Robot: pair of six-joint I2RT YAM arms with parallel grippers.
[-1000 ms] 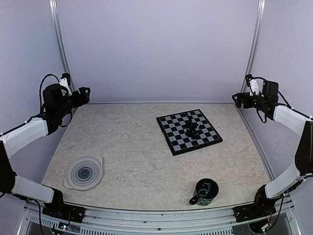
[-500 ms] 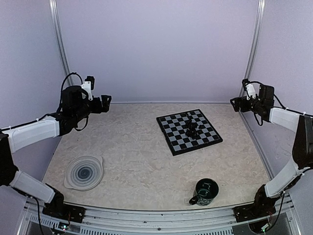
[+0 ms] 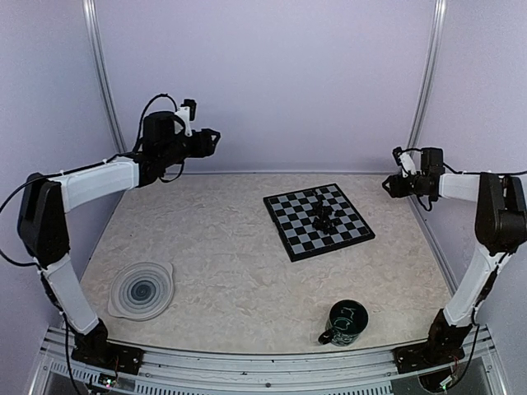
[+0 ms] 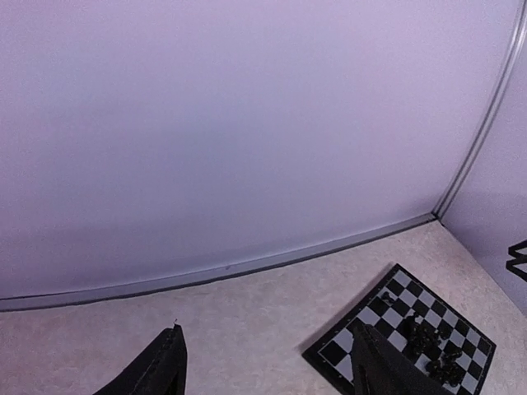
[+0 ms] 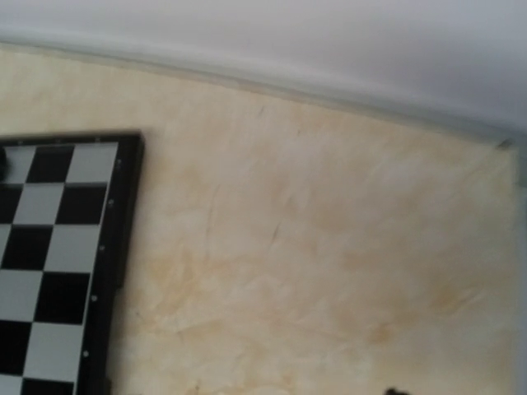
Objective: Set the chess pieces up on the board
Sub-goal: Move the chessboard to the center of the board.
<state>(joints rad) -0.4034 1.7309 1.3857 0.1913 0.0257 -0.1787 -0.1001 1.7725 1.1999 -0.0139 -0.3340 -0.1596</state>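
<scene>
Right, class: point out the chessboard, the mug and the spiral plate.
chessboard (image 3: 300,240), top view, bare near-left squares.
mug (image 3: 347,322), top view, its side.
spiral plate (image 3: 142,289), top view, centre of the swirl.

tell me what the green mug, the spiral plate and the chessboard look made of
Dark green mug: likely glazed ceramic; glossy highlights on its wall.
Round grey spiral-patterned plate: possibly silicone or soft plastic; matte, slightly uneven rim.
Black and light grey chequered chessboard: thin plastic or card; flat, matte.

Left pincer (image 4: 268,333) jaws spread, board (image 4: 370,317) w/ clustered chess pieces (image 4: 424,337) btm right.
</scene>
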